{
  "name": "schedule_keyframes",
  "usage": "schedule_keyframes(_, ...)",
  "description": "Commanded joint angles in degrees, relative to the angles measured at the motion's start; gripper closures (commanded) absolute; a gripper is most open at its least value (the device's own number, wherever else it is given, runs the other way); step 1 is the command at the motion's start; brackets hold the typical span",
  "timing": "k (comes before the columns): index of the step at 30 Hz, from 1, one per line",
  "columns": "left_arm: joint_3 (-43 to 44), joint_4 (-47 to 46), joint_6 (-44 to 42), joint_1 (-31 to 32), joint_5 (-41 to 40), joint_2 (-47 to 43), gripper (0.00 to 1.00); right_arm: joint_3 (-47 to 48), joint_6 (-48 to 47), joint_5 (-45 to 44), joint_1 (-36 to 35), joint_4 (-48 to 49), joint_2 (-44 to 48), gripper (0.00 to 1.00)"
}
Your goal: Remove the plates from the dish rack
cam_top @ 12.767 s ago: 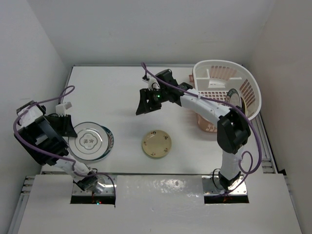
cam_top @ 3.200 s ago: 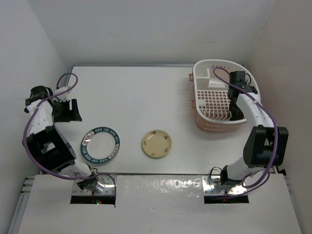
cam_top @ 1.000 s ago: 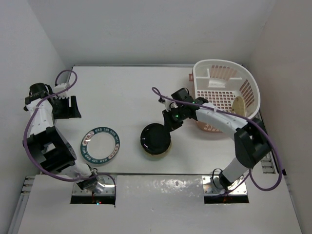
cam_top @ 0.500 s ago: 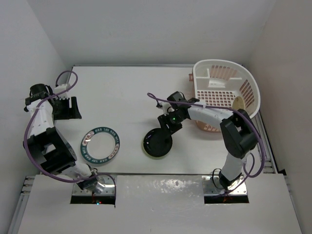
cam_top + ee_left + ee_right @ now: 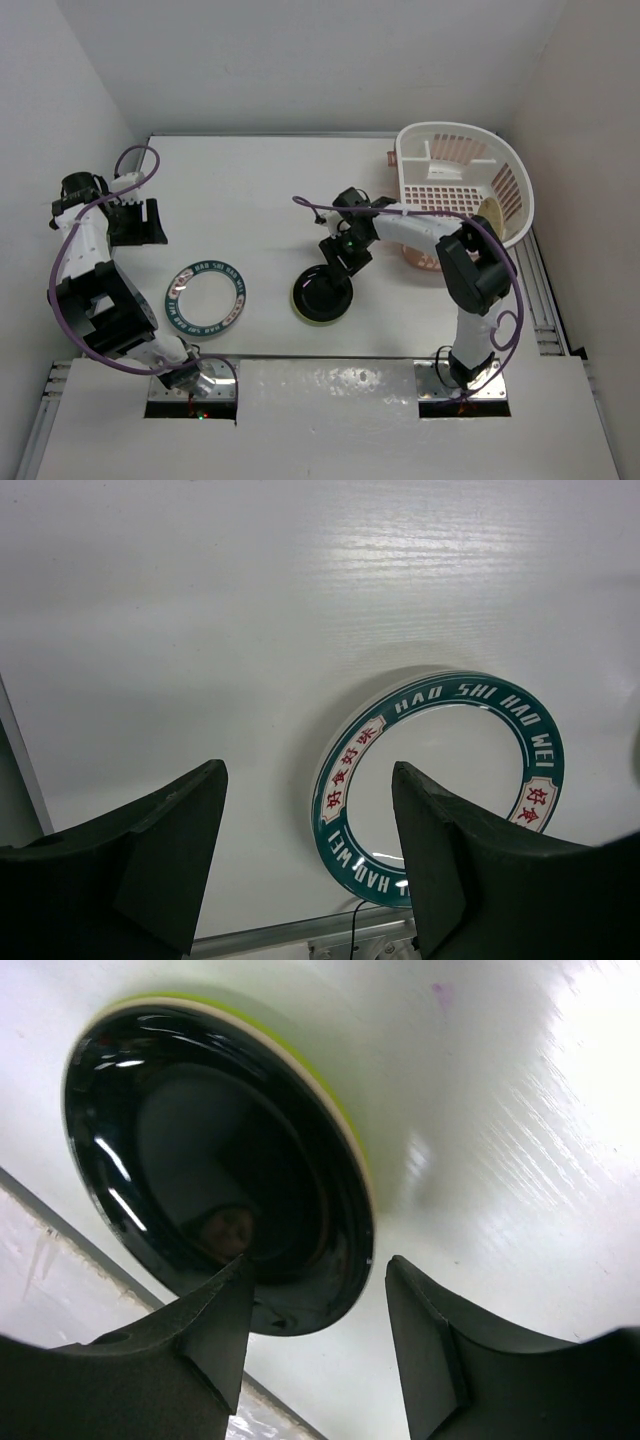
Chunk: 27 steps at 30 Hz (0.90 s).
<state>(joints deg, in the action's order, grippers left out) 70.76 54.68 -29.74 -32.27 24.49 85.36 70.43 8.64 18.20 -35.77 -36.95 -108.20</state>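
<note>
A glossy black plate [image 5: 322,293] lies on a cream-tan plate whose yellowish rim [image 5: 318,322] shows at its near edge, mid-table. My right gripper [image 5: 345,252] is open just behind them; in the right wrist view [image 5: 318,1270] its fingers straddle the near edge of the black plate [image 5: 200,1150] without clamping it, and a pale yellow-green rim [image 5: 335,1095] shows under that plate. The white plate with teal lettered rim [image 5: 205,297] lies flat at the left. My left gripper [image 5: 140,222] is open and empty beyond it [image 5: 308,775], looking down on that plate [image 5: 450,770]. The white dish rack [image 5: 455,130] stands at the far right with one cream plate [image 5: 489,213] upright inside.
The rack's salmon tray part [image 5: 420,258] sticks out under its near left side, close to my right forearm. Walls enclose the table on the left, back and right. A metal rail [image 5: 300,935] runs along the table's near edge.
My right gripper has lowered the black plate from a tilt to lie flat on the cream-tan plate, and its fingers now stand open around the plate's edge. The left arm has moved up and sideways, and its gripper has opened wider.
</note>
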Motion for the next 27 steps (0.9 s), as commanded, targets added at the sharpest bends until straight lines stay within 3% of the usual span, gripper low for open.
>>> schedule_keyframes(1,-0.1,-0.6,-0.5,0.5,0.3,-2.2,0.35,4.1,-2.5,-1.2,-1.9,-1.7,0.4,0.45)
schedule_keyframes(11,-0.4,-1.0,-0.6,0.5,0.3,-2.0,0.35,7.4,-4.3,-7.4,-3.1,-6.1,-0.5,0.45)
schedule_keyframes(27,-0.6,-0.7,-0.8,0.5,0.0,-1.9,0.35,3.9,0.4,-4.6,-5.5,-1.1,-2.4,0.48)
